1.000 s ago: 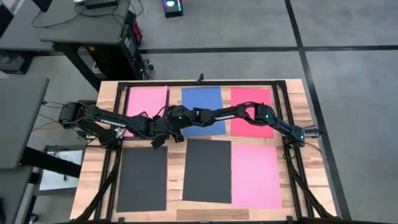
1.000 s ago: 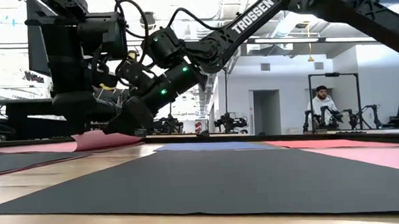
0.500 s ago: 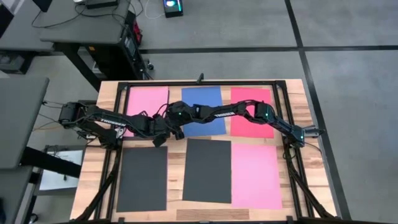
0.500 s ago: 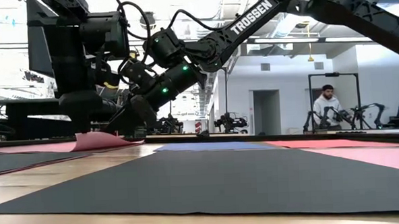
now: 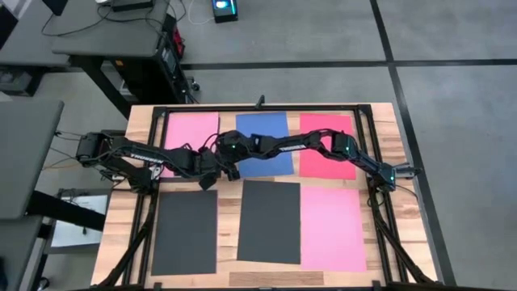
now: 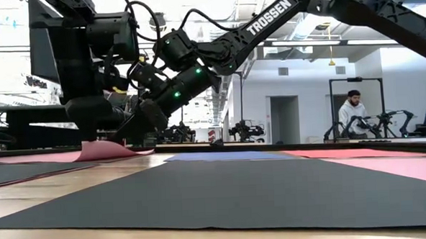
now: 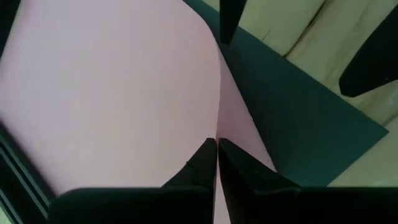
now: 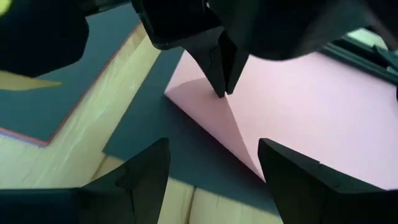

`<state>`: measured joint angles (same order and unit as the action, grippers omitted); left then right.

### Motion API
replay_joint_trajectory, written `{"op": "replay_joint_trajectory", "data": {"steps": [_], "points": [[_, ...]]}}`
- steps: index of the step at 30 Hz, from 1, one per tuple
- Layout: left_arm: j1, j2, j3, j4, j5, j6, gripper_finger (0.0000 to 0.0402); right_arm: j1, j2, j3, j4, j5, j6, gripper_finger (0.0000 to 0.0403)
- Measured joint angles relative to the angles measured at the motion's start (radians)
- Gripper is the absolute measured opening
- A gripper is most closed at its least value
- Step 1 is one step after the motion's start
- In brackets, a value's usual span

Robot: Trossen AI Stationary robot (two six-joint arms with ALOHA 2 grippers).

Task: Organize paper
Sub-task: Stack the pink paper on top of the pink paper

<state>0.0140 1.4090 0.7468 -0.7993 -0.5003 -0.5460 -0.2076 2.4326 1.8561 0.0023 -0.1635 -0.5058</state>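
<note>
At the table's far left, the left gripper (image 7: 216, 163) pinches the raised corner of a pink sheet (image 5: 191, 133) lying on a dark sheet (image 7: 292, 127). The right gripper (image 8: 214, 163) hovers beside it, jaws spread and empty. Judged step: lifting this pink sheet off for sorting; the next move calls for peeling without creasing. Blue (image 5: 264, 139), red (image 5: 325, 137), black (image 5: 270, 220) and pink sheets cover the wooden table (image 5: 388, 121). A person (image 6: 354, 113) stands in the lab behind.

So 4 cams: 1 overhead looking straight down at the whole tabletop (image 5: 380, 121), 1 at tabletop level looking across into the room, and 2 wrist cams up close, both seeing the same lifted pink sheet (image 7: 112, 93) corner.
</note>
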Motion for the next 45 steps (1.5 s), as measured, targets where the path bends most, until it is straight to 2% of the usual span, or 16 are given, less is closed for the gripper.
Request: {"op": "replay_joint_trajectory", "data": {"steps": [9,12,14,28,45], "points": [[0.012,0.001,0.007,0.068,0.019,0.054,0.0,-0.058,-0.016,0.004,-0.17,0.078,0.045,0.0233],[0.01,0.001,0.007,0.1,0.014,0.065,0.0,-0.079,-0.016,0.004,-0.194,0.057,0.075,0.0233],[0.009,0.001,0.006,0.1,0.015,0.07,0.0,-0.087,-0.017,0.004,-0.198,0.005,0.078,0.0233],[-0.023,-0.047,0.005,0.086,0.009,0.055,0.0,0.002,-0.006,0.002,0.023,-0.018,-0.038,0.0233],[-0.046,-0.099,0.004,0.102,0.007,0.047,0.0,0.015,0.075,0.04,0.016,-0.058,-0.042,0.0233]]}}
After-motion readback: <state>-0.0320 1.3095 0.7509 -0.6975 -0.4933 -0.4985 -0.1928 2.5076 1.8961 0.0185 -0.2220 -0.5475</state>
